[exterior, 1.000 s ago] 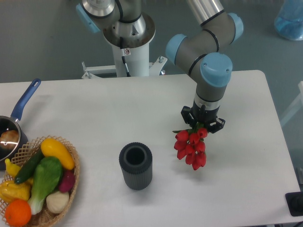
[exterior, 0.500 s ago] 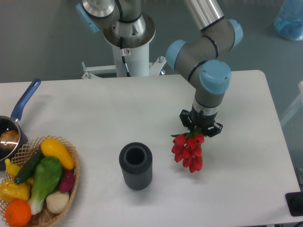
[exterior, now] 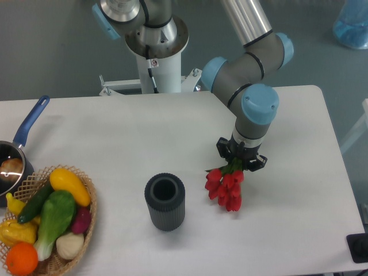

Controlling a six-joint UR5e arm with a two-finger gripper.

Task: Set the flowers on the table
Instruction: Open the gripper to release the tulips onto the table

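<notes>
Camera view from the front and above shows the end effector [exterior: 240,157] pointing straight down over the right half of the table [exterior: 115,129], closed on the green stem end of the flowers [exterior: 225,185] — the fingers are plainly visible below the wrist, and the bunch plainly hangs from them. The red tulip heads trail out from the end effector toward the near side and slightly left, so the long axis of the bunch runs from the grasp point at its far end down to the buds at its near end. The buds look very close to the tabletop, though whether they already touch it cannot be told from this angle. A dark grey ribbed vase [exterior: 165,201] stands upright to the left of the flowers, near but apart from them, its mouth empty. Far off at the left edge sit a wicker basket of vegetables [exterior: 49,227] and a blue-handled saucepan [exterior: 16,152], both well apart from the work. Judging by this, the task is near its end: the bunch needs lowering along its tilt until it rests on the bare white surface, then releasing — and the risk lies in the tulips rolling or brushing the vase if they are let go while leaning leftward.
</notes>
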